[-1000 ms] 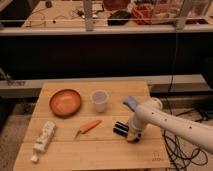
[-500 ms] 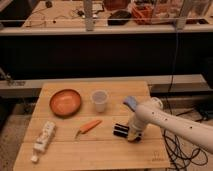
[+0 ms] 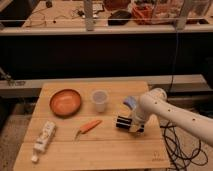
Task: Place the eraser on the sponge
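The eraser (image 3: 122,122), a black block with thin white stripes, is held a little above the wooden table (image 3: 100,155) right of centre. My gripper (image 3: 131,126) is closed on the eraser's right end, holding it up, on the white arm that comes in from the right. The sponge (image 3: 130,102), a small light-blue pad, lies just behind the gripper and is partly hidden by the arm's white elbow (image 3: 152,102). The eraser is apart from the sponge, a short way in front of it.
An orange-brown bowl (image 3: 65,102) sits at the back left, with a clear plastic cup (image 3: 100,100) beside it. An orange carrot-like thing (image 3: 89,126) lies mid-table and a white tube (image 3: 44,137) at the front left. Cables hang off the table's right side.
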